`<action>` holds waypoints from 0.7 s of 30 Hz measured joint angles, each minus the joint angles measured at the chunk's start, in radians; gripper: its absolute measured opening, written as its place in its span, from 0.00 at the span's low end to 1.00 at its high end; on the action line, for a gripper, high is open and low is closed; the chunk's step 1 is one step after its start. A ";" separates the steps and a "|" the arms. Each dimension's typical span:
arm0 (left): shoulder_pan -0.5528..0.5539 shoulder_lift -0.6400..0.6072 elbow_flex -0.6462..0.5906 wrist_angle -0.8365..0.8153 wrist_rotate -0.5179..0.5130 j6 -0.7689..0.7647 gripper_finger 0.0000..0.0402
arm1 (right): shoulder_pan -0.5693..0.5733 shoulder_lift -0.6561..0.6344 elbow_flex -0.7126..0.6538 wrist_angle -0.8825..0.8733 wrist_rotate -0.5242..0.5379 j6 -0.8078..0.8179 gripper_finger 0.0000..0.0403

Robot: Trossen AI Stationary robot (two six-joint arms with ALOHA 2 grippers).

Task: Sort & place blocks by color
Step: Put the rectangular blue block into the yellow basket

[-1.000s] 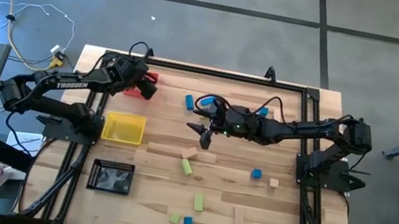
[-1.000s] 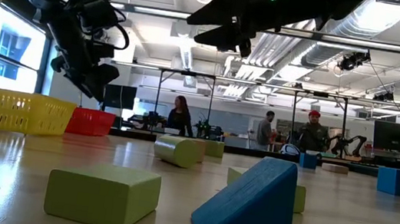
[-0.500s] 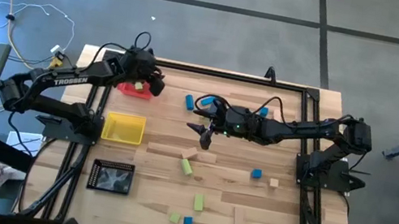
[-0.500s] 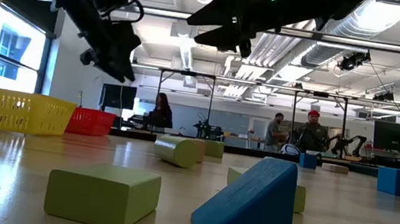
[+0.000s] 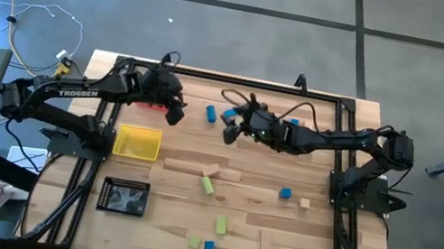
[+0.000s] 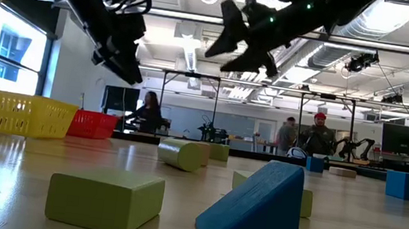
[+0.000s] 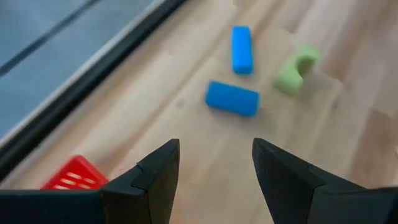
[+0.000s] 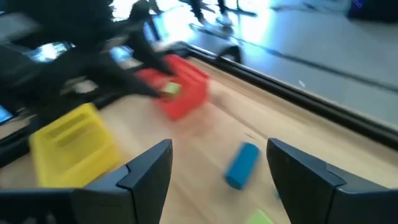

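Blue blocks (image 7: 232, 98) lie just ahead of the spread, empty left gripper (image 7: 214, 168), which should centre over one before descending, while the right gripper (image 8: 217, 163), also spread, keeps clear.

My left gripper (image 5: 174, 114) hangs just right of the rear tray (image 5: 150, 104); my right gripper (image 5: 228, 132) hangs beyond a block (image 5: 210, 113) between them. Two more trays (image 5: 137, 142) (image 5: 124, 196) sit nearer the front; the other blocks (image 5: 220, 225) lie scattered to their right.
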 joint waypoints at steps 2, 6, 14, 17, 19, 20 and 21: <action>-0.031 0.000 0.000 -0.022 0.000 0.000 0.47 | -0.031 0.000 0.000 -0.047 0.000 0.052 0.61; -0.089 0.000 0.000 -0.029 0.000 -0.003 0.47 | -0.092 0.000 0.000 -0.156 0.000 0.142 0.61; -0.190 0.000 0.000 -0.029 0.000 -0.010 0.47 | -0.194 0.000 0.000 -0.348 -0.001 0.239 0.61; -0.218 0.000 0.000 -0.029 0.000 -0.010 0.47 | -0.225 0.000 0.000 -0.387 -0.003 0.238 0.61; -0.233 0.000 0.000 -0.029 0.000 -0.010 0.47 | -0.241 0.000 0.000 -0.420 0.000 0.249 0.61; -0.240 0.000 0.000 -0.029 0.000 -0.011 0.47 | -0.249 0.000 0.000 -0.441 0.003 0.263 0.61; -0.246 0.000 0.000 -0.029 0.000 -0.011 0.47 | -0.258 0.000 0.000 -0.464 0.006 0.272 0.61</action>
